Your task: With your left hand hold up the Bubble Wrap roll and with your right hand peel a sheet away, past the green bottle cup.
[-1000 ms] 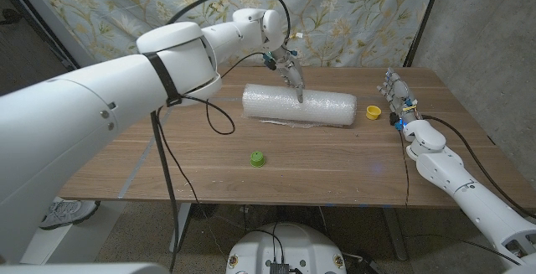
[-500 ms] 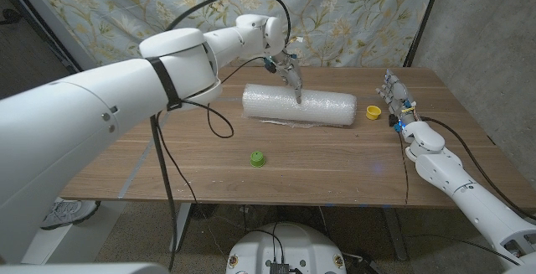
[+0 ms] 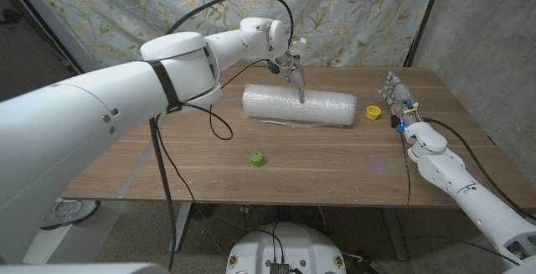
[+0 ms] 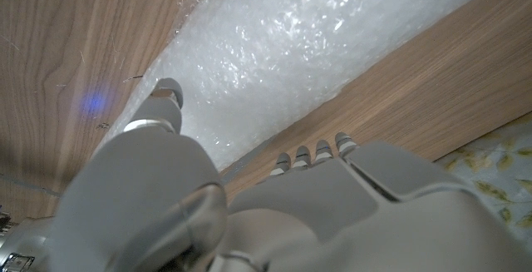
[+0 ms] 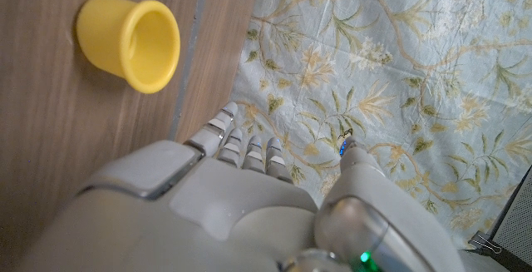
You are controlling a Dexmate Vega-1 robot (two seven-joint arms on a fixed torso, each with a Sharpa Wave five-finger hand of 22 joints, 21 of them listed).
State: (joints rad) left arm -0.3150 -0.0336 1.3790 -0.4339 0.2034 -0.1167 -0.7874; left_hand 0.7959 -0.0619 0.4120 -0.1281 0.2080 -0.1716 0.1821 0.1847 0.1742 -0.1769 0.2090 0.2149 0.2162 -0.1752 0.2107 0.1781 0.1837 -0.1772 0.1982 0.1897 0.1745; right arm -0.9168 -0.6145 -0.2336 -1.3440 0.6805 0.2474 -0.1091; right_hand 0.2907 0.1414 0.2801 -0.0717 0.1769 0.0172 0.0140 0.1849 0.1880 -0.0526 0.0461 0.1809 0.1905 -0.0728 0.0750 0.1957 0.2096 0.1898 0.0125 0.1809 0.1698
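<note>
The left hand (image 3: pixel 293 69) hangs over the back of the Bubble Wrap roll (image 3: pixel 299 106), its fingers (image 3: pixel 299 87) pointing down so that their tips meet the top of the roll near its middle. In the left wrist view the fingers (image 4: pixel 169 97) are a little apart, one reaching to the wrap's surface and the others (image 4: pixel 320 149) lined up over the far edge where roll meets wood; the hand is open and does not grip the wrap. The roll (image 4: pixel 324 47) lies on its side on the bench (image 3: pixel 167 161), its length running across the bench, with a loose flap of sheet showing along its near lower edge. The right hand (image 3: pixel 399 98) stands at the right side of the bench, well apart from the roll, its fingers pointing away from the robot and holding nothing. In the right wrist view those fingers (image 5: pixel 245 151) lie close side by side with the thumb set off from them, reaching toward the flowered curtain (image 5: pixel 399 64) behind the bench. A yellow cup (image 3: pixel 373 113) sits between the roll's right end and the right hand, just beside the roll; the right wrist view shows it (image 5: pixel 131 42) standing upright with its mouth open to the camera. The green bottle cup (image 3: pixel 258 159) stands alone on the near part of the bench, in front of the roll's left end and apart from both hands.
</note>
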